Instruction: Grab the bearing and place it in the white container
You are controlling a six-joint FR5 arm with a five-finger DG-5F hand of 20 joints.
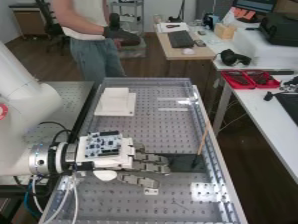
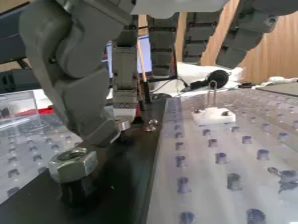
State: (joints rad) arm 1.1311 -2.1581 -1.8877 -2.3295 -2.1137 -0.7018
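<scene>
The hand [image 1: 148,165] reaches out over the black strip [image 1: 186,163] near the middle of the bench. In the wrist view the hand [image 2: 73,85] has its thumb bent toward one finger, and the bearing [image 2: 122,123], a small silvery ring, sits pinched between their tips, low over the black strip [image 2: 126,175]. The thumb hides part of the ring. The remaining fingers hang fairly straight beside it. A white boxy piece on a flat base, apparently the white container [image 1: 115,104], stands on the perforated plate at the far left, apart from the hand.
A large hex nut [image 2: 73,164] stands on the black strip near the thumb, with small screws [image 2: 151,125] farther along. A white block with a wire loop [image 2: 213,116] sits beside the strip. A thin wooden stick [image 1: 203,140] rises near the bench's right rail.
</scene>
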